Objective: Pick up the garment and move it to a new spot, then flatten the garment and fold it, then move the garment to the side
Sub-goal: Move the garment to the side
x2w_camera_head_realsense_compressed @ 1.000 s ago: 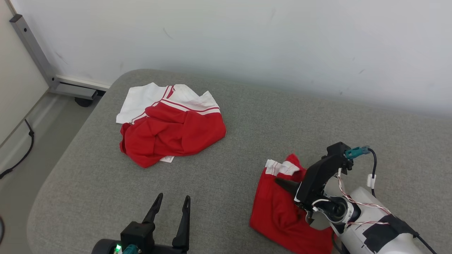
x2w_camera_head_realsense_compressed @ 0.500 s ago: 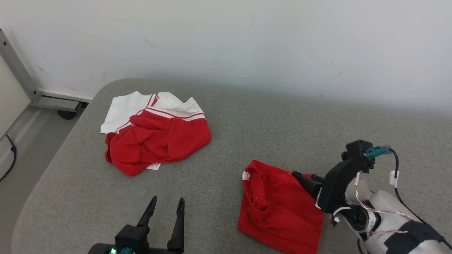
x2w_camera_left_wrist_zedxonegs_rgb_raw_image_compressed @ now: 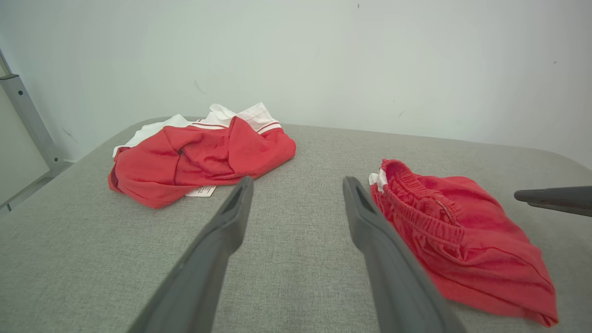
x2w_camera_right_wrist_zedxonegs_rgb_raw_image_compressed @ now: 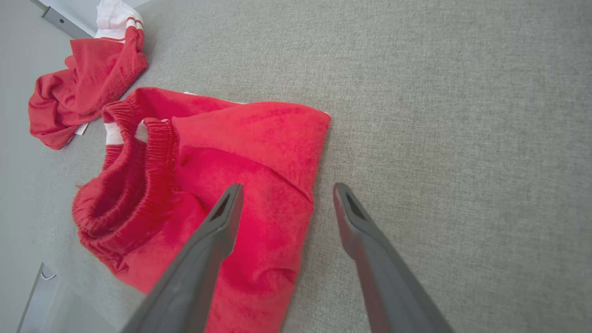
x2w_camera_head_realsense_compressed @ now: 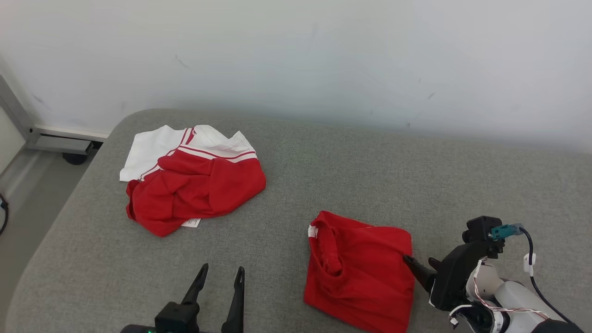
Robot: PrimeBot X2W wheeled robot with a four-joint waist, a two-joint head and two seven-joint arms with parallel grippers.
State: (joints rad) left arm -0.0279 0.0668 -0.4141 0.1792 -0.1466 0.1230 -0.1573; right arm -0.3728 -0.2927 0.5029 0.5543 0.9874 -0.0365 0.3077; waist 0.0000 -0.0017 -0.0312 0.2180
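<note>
Item: folded red fabric garment with elastic waistband (x2w_camera_head_realsense_compressed: 360, 273), lying flat on the grey woven upholstered surface (x2w_camera_head_realsense_compressed: 347, 171). Its waistband edge faced the crumpled red-and-white jersey garment (x2w_camera_head_realsense_compressed: 194, 185), which sat well apart from it. Right gripper (x2w_camera_head_realsense_compressed: 420, 260): fingers apart, empty, poised at the folded garment's opposite edge, one finger above cloth and the other above bare upholstery. Left gripper (x2w_camera_head_realsense_compressed: 222, 269): fingers apart, empty, off the waistband side. Bare upholstery lay open on every side of the folded garment.

The grey padded surface (x2w_camera_head_realsense_compressed: 360, 175) before me carries two things. A folded red garment (x2w_camera_head_realsense_compressed: 365, 273) lies flat on it. A crumpled red-and-white garment (x2w_camera_head_realsense_compressed: 199, 189) lies well left of that one.
</note>
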